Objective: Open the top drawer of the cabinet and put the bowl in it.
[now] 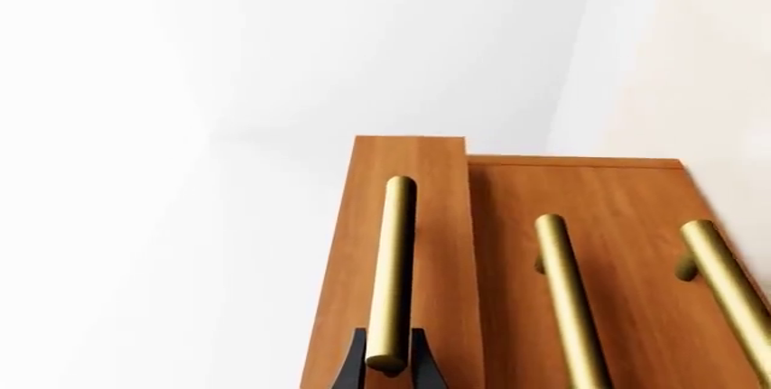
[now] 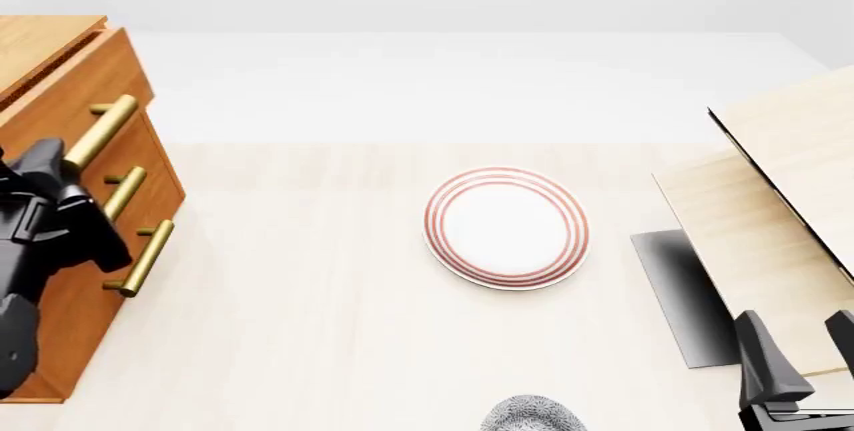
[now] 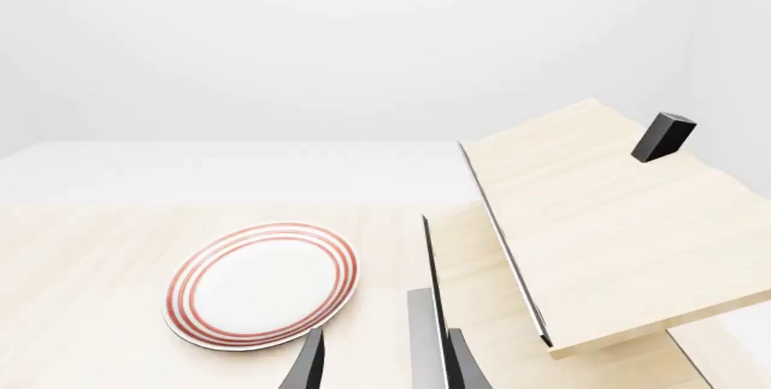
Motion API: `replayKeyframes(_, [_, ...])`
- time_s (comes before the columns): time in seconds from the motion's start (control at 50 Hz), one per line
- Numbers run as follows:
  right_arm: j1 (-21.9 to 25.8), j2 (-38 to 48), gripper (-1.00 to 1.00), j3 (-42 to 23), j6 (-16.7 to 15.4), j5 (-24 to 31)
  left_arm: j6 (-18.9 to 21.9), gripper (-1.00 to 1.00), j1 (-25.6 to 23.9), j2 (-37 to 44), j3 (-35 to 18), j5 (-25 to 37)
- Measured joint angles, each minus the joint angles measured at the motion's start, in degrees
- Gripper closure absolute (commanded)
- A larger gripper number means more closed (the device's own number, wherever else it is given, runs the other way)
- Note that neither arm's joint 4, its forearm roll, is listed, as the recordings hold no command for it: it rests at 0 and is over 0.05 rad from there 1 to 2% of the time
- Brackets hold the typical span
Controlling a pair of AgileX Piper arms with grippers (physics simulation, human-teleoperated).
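The orange-brown cabinet [image 2: 40, 36] stands at the table's left edge. Its top drawer [image 2: 118, 73] juts out a little beyond the two lower fronts. In the left wrist view the top drawer [image 1: 440, 226] shows the same step forward. My left gripper [image 2: 56, 169] is shut on the near end of the drawer's brass handle [image 2: 100, 131], and the fingers [image 1: 424, 366] flank the handle [image 1: 394, 263]. The speckled bowl [image 2: 534, 417] sits at the table's near edge, half cut off by the frame. My right gripper [image 2: 798, 353] is open and holds nothing, right of the bowl.
A white plate with red rings [image 2: 507, 228] lies mid-table, also in the right wrist view [image 3: 263, 285]. Pale wood boards [image 2: 787, 201] lean at the right, close above my right gripper [image 3: 385, 366]. The lower drawers' handles [image 2: 143, 256] stick out below the left gripper.
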Motion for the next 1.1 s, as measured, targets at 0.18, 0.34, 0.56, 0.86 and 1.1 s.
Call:
replayKeyframes(0.18, [0.0,0.0,-1.0,0.0,0.0,0.0,-0.1,1.0,-1.2,-0.6,0.0,1.2])
replayKeyframes(0.34, [0.0,0.0,-1.0,0.0,0.0,0.0,0.1,1.0,-2.4,-1.0,-0.2,2.1])
replayKeyframes(0.56, [0.0,0.0,-1.0,0.0,0.0,0.0,0.3,1.0,-5.9,-0.6,-0.2,1.7])
replayKeyframes(0.86, [0.0,0.0,-1.0,0.0,0.0,0.0,0.5,1.0,-10.2,0.3,-0.4,0.5])
replayKeyframes(1.1, [0.0,0.0,-1.0,0.0,0.0,0.0,0.4,1.0,-12.1,-0.2,-0.7,1.9])
